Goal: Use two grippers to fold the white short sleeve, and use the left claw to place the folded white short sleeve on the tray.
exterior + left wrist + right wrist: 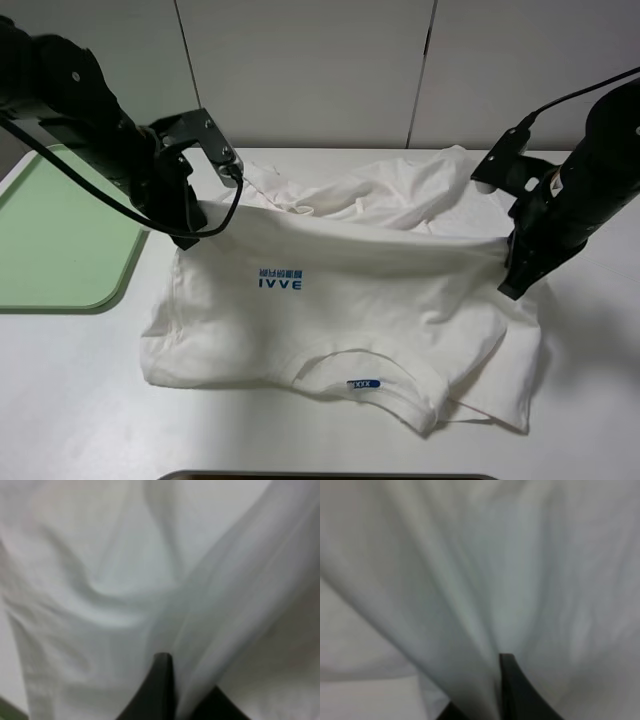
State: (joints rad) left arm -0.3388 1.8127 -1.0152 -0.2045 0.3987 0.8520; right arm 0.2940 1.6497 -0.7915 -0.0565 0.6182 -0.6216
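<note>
Pinching the white short sleeve (350,310) at its two sides, the left claw (198,220) and the right gripper (510,272) are both closed on the cloth, and a taut ridge of fabric runs from one to the other across the shirt. Each wrist view shows a black finger (162,680) (512,685) pressed into blurred white folds that gather in toward the tip. The shirt lies in the middle of the white table (90,410), with its collar toward the near edge, where a blue neck label (364,384) shows. Its blue chest lettering (282,280) sits on the flat front, nearer the left claw than the right gripper. Beyond the ridge, the far part of the shirt is rumpled in loose heaps. The pale green tray (60,240) rests on the left of the table, just beside the shirt's left edge and partly behind the left arm.
</note>
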